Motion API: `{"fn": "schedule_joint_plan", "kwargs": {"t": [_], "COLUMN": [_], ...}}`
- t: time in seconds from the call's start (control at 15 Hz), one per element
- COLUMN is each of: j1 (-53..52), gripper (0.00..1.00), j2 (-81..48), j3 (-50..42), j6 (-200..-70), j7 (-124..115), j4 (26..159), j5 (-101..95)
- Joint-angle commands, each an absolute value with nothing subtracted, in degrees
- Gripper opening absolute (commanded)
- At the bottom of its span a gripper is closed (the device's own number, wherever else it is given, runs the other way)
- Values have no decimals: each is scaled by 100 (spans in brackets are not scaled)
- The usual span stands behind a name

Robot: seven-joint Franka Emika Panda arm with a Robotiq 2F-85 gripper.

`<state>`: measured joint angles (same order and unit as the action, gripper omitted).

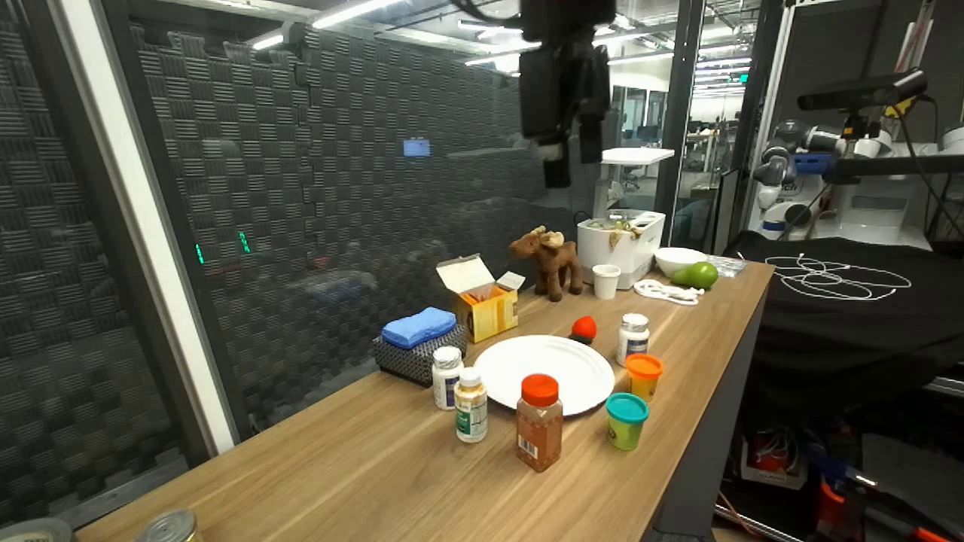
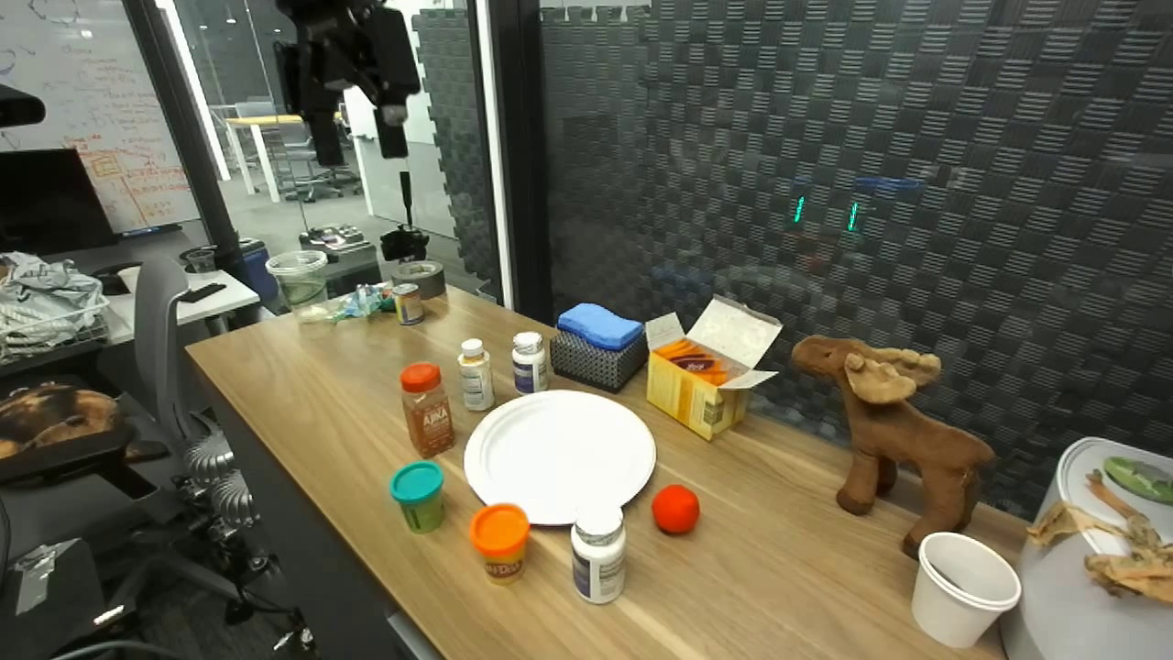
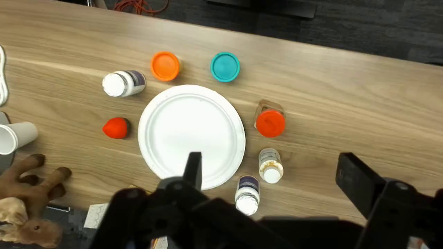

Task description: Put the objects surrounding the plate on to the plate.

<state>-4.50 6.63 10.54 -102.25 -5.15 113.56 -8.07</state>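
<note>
1. Jar (image 2: pixel 428 411): front label bearing the capitals "AJIKA", seen in an exterior view; smaller lines beneath, too fine to read. White panel (image 1: pixel 527 448) on the same jar, in an exterior view: a barcode-like block.
2. Orange tub (image 2: pixel 501 543): "Play-Doh" on the side, in an exterior view; opening letters less distinct than the rest.
3. Green tub (image 1: pixel 626 423): print on the side, not legible.
4. Slim bottle (image 1: pixel 471 408): green-and-white label; text too small to read.
5. Wide bottles (image 1: pixel 447 379) (image 1: pixel 633 340): purple-banded labels; wording unresolved.
6. Packet (image 2: pixel 696 364) in the yellow box (image 2: pixel 698 401): dark printed patch; lettering unclear.
7. Whiteboard (image 2: pixel 119 92): handwriting, partly red-orange; illegible.
</note>
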Motion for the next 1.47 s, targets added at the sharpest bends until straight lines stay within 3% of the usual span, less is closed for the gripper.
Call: {"fn": "schedule_joint_plan", "kwargs": {"t": [0.0, 0.67, 1.4], "j1": [-618, -916, -849], "gripper": [100, 100, 100], "j2": [-765, -3411, -4258], "j3": [1052, 561, 522], "j6": [-10351, -10495, -10142], "j7": [-953, -880, -562], "j4": [10112, 7857, 7399], "j5": [-1039, -847, -462]}}
